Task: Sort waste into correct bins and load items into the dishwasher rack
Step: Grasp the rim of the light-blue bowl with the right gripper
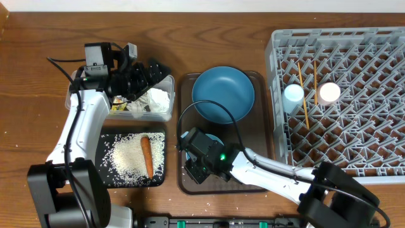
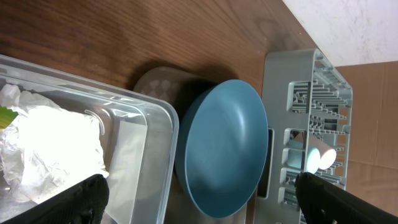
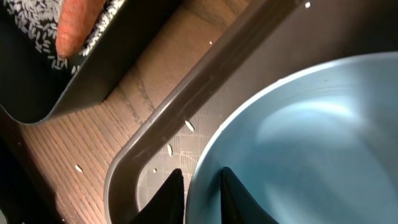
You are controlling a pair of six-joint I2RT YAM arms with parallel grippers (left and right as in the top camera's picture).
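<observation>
My right gripper [image 3: 201, 171] is closing on the rim of the white-and-light-blue bowl [image 3: 298, 137], one finger inside and one outside. The bowl [image 1: 215, 137] sits at the near end of the brown tray [image 1: 262, 158], mostly hidden by the wrist. The dark-blue plate [image 1: 223, 95] lies at the tray's far end. My left gripper [image 2: 199, 202] hangs open and empty over the clear tub [image 1: 166, 82], which holds crumpled white tissue [image 2: 56, 143]. In the black tray [image 1: 111, 177] are the carrot [image 1: 147, 156] and rice [image 1: 126, 158]. In the grey rack [image 1: 354, 139] are a light-blue cup [image 1: 293, 95], a pink cup [image 1: 329, 93] and chopsticks [image 1: 304, 95].
A few loose rice grains [image 3: 189, 126] lie on the brown tray's floor and on the wooden table beside it. The black tray's wall [image 3: 99, 87] stands close to the brown tray's left rim [image 3: 161, 118]. The rack's side wall rises just right of the tray.
</observation>
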